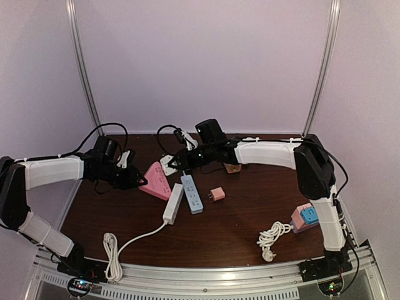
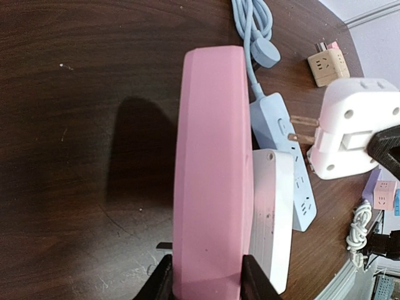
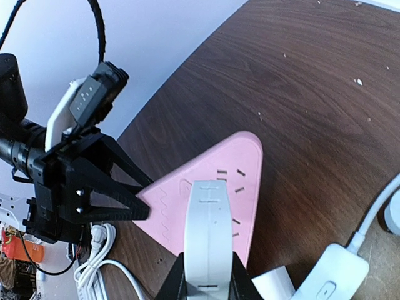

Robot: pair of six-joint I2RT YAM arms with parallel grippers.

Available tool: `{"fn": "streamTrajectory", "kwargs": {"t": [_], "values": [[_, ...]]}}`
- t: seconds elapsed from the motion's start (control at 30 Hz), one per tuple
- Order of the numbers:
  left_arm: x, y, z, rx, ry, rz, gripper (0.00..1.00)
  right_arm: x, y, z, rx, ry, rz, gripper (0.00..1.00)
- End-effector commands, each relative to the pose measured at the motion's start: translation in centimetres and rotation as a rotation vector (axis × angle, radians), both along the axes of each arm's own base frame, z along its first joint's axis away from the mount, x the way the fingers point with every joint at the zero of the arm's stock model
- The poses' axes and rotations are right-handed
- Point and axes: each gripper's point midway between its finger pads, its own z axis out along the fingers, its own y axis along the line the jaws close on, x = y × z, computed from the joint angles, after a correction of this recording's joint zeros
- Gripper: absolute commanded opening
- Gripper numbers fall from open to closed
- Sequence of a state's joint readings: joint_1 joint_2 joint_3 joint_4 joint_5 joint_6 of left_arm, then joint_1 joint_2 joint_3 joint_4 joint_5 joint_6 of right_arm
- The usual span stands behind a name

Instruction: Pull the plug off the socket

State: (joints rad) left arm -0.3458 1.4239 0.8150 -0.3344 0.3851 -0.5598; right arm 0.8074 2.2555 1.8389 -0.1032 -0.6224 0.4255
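Left gripper: I see it nearly closed, clamping the pink socket by its sides.
Right gripper: pinched tight on the white plug.
White plug: prongs bare, out of the pink socket, at its 1 o'clock from above.

A lab test booth: white walls, aluminium frame posts, robot arms bolted to a dark table.

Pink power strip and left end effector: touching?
Touching. Left wrist view: the left end effector presses both sides of the pink power strip, no gap visible.
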Motion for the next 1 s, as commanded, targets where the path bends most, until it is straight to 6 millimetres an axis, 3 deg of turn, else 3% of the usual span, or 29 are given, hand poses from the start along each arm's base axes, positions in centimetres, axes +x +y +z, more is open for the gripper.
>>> {"fn": "streamTrajectory", "kwargs": {"t": [0.0,0.23,0.57,0.97], "values": [[-3.6,4.7,-6.0,0.255,0.199,0.071,0.0,0.6,-2.9,2.7,0.016,-0.017,-0.063,0.0],[-2.2,3.7,-6.1,0.229,0.187,0.054,0.0,1.2,-8.3,1.4,-0.058,0.025,-0.164,0.0],[-0.6,3.2,-6.8,0.209,0.198,0.018,0.0,0.9,-18.8,-2.1,-0.14,0.135,-0.366,0.0],[2.0,4.9,-8.2,0.16,0.237,0.045,0.0,0.3,-26.1,-5.8,-0.148,0.273,-0.445,0.0]]}}
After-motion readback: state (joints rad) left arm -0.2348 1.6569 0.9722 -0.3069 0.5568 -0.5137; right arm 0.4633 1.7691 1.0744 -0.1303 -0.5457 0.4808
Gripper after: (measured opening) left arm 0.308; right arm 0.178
